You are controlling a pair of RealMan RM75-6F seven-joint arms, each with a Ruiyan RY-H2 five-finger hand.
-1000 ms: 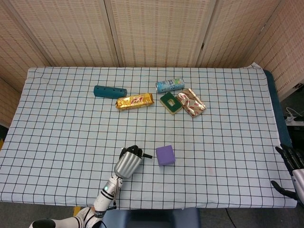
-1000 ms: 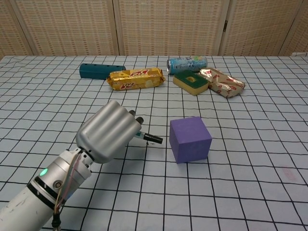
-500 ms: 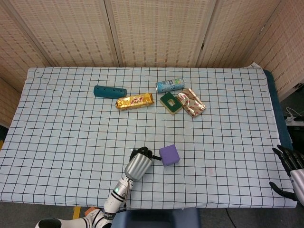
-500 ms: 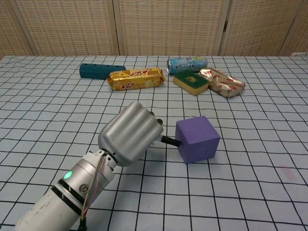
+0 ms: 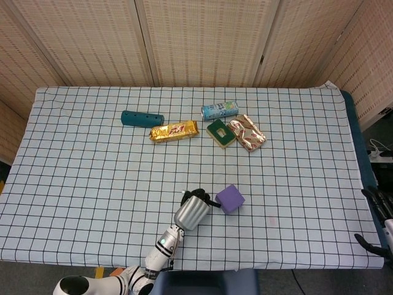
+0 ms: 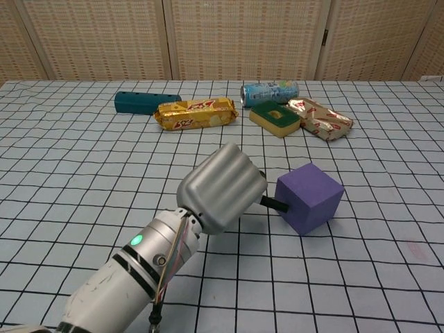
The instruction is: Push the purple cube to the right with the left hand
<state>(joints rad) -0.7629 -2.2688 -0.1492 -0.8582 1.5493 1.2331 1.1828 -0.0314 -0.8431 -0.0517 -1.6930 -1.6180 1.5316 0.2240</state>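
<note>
Tablecloth [image 5: 73, 184] is seen under everything. Left hand [image 6: 223, 187], fingers curled in with a marker pen held and its dark end [image 6: 276, 203] touching the cube's left face, lies directly left of the cube [image 6: 310, 198]; cube sits near-centre, turned corner-on. Right hand [image 5: 379, 212] hangs well apart, past the right edge, fingers apparently spread.

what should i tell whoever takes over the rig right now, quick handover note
Left hand: fingers curled round a marker pen, its dark end touching the purple cube's left face.
Right hand: at the table's far right edge, holding nothing.
Cube: near the front of the checked cloth, turned corner-on, already shoved right of its spot a second ago.
Left: push on rightward if more travel is wanted, then withdraw the hand.
</note>
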